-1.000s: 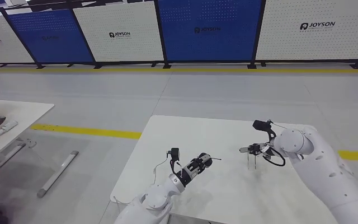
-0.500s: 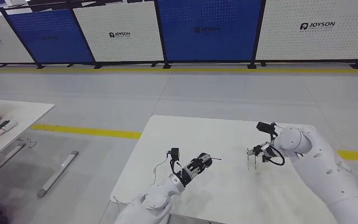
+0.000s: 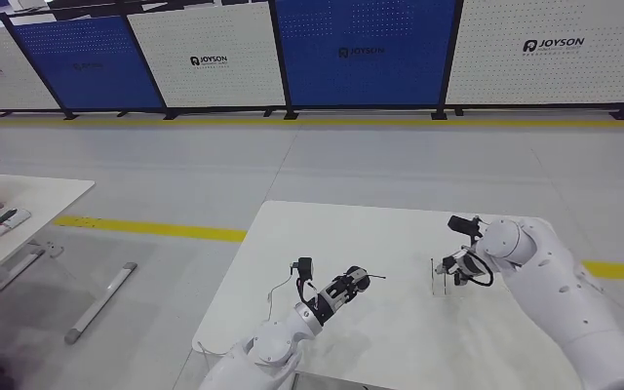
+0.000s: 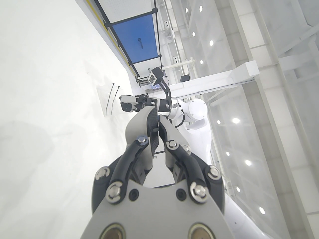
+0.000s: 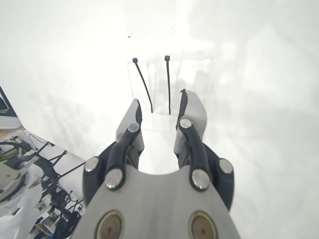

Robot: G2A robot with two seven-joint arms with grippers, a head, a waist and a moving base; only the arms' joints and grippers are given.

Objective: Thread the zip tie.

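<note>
Left tool [image 4: 155,118]: fingers together, clamped on one zip tie [image 3: 376,277] above the white surface [image 3: 370,234]. Right tool [image 5: 159,95]: fingers apart, near the tail ends of two more ties [image 5: 168,85] lying side by side on that surface.

The right gripper [image 3: 447,265] has come down a little. A second ago it hung over the two ties [image 3: 432,277]; now it sits lower, close to their tail ends. The ties, partly covered before, now lie bare ahead of its parted fingers [image 5: 185,100].
</note>
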